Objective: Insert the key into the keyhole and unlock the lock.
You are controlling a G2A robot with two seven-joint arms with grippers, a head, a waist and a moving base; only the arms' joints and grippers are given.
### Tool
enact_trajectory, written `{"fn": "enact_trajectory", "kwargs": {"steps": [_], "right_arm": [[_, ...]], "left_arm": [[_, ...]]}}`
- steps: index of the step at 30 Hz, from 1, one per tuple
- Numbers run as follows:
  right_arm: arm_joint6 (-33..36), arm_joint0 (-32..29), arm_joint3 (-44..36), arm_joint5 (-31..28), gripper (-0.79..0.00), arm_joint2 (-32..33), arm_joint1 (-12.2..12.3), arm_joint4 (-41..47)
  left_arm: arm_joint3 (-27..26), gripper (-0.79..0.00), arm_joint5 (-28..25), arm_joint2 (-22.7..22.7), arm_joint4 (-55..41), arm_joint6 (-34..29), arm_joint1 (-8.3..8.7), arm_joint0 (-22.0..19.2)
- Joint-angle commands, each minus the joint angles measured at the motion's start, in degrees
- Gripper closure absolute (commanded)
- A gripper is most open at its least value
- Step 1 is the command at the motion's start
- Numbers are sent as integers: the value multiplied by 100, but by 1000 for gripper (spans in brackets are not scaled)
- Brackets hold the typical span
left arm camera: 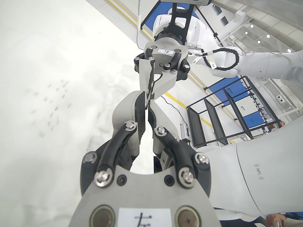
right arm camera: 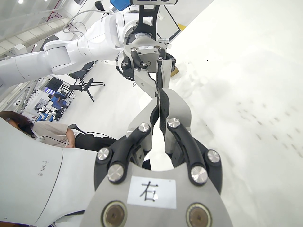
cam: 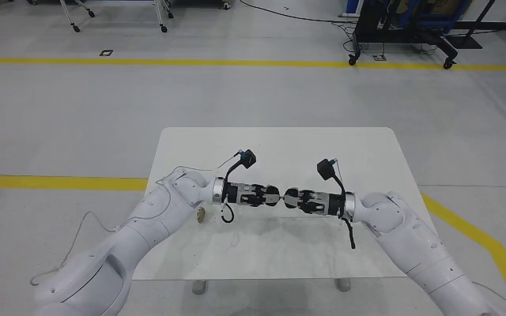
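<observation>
You are early in the task: nothing is unlocked, and no key stands in a keyhole that you can see. The left jaws and the right jaws meet tip to tip above the middle of the bench (cam: 356, 150). Both are closed down to a sliver. Between them is a thin metal piece that I take to be the key (right arm camera: 161, 100). The right pads pinch its rounded end, and in the left wrist view the left pads grip the same thin strip (whether either side bears the load alone, you cannot tell).

The lock is not between the jaws. A small tan object (cam: 201, 213) lies on the bench at about 8 o'clock from the meeting point, close under the left forearm. It may be the lock, but it is too small to be sure. By my judgement, what is left is settling the key in one grip, bringing key and lock together, inserting and turning.

For room, you have bare bench from the tips out towards 12 o'clock and towards 6 o'clock. The tan object sits nearer the bench's 9 o'clock edge, so keep any nudge away from that side.
</observation>
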Motion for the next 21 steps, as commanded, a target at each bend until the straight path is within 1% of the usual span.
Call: {"fn": "enact_trajectory", "kwargs": {"steps": [1,4,6,8,10,12,15,18,21], "right_arm": [[-13,-2,1,-9,0,1,-4,-1],[-67,-11,71,-76,0,35,-5,49],[-130,-34,154,-171,0,106,5,88],[-232,-91,237,-317,0,226,27,146],[-326,-173,310,-482,0,385,60,209],[-420,-256,356,-612,0,548,94,282],[-505,-353,421,-741,0,768,140,396],[-593,-404,456,-866,0,942,170,513],[-660,-449,476,-1013,0,1048,186,585]], "left_arm": [[28,-785,3,-17,8,-3,-1,-5],[13,-785,0,-56,104,19,-3,-6],[33,-785,0,-165,301,198,21,-18],[13,-785,0,-316,600,483,76,18],[-81,-785,0,-519,917,726,175,74],[-269,-785,0,-760,1312,967,313,173],[-751,-785,34,-1201,1957,1198,582,424],[-1528,-785,380,-1784,2621,1385,897,840],[-2551,-785,883,-2511,3274,1438,1241,1484]]}}
